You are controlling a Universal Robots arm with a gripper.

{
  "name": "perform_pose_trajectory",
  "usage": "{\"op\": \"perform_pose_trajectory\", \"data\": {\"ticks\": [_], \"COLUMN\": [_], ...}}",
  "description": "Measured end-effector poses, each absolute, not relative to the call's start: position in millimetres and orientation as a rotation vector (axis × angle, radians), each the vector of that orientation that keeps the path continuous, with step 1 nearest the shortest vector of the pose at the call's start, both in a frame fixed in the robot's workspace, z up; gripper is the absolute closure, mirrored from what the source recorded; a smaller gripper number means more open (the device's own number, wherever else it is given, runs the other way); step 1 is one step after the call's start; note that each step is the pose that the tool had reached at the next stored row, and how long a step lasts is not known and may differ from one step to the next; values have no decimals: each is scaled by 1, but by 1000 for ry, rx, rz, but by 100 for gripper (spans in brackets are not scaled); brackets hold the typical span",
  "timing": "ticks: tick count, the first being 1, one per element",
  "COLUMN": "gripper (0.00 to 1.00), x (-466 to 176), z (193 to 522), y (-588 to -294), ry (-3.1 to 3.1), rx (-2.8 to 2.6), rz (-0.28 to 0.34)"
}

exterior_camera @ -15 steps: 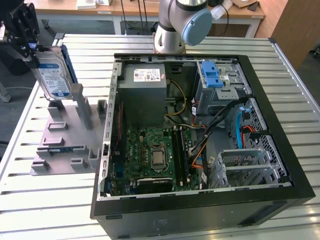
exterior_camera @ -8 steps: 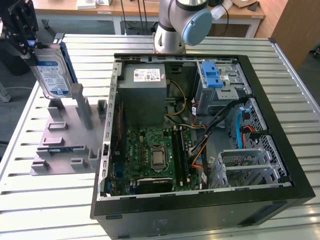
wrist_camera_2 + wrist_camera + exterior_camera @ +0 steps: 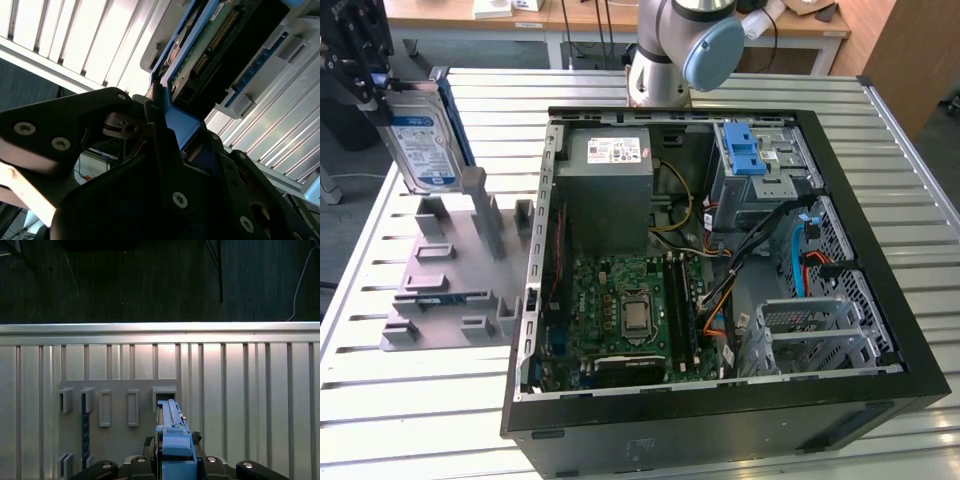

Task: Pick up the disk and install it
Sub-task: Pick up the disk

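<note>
The disk (image 3: pixel 425 145), silver with a white-and-blue label and blue rails, hangs upright above the slatted table at the exterior view's left. My gripper (image 3: pixel 378 92) is shut on its upper end. Below it stands the grey holder plate (image 3: pixel 450 270), and the disk is lifted off it. In the first wrist view the disk's blue end bracket (image 3: pixel 175 445) sits between my fingers, edge-on, over the plate's slots (image 3: pixel 164 396). The second wrist view shows the disk's green circuit-board underside (image 3: pixel 210 45) and its blue bracket (image 3: pixel 180 125) clamped in the black gripper.
An open computer case (image 3: pixel 880 240) lies to the exterior view's right of the plate. Inside are a grey power-supply box (image 3: pixel 610 190), a motherboard (image 3: pixel 630 310) and a metal drive cage with a blue latch (image 3: pixel 748 155). The arm's base (image 3: pixel 670 60) stands behind the case.
</note>
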State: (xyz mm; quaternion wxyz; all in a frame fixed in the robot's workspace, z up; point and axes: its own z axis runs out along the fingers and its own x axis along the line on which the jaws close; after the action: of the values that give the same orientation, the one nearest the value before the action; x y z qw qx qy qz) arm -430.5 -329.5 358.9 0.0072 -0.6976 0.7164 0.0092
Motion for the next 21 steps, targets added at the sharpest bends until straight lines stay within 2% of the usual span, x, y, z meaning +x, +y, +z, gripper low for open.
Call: {"op": "perform_pose_trajectory", "data": {"ticks": [21], "gripper": [64], "x": [-431], "z": [367], "y": [-330], "ry": [2241], "rx": [-2182], "rz": [29]}}
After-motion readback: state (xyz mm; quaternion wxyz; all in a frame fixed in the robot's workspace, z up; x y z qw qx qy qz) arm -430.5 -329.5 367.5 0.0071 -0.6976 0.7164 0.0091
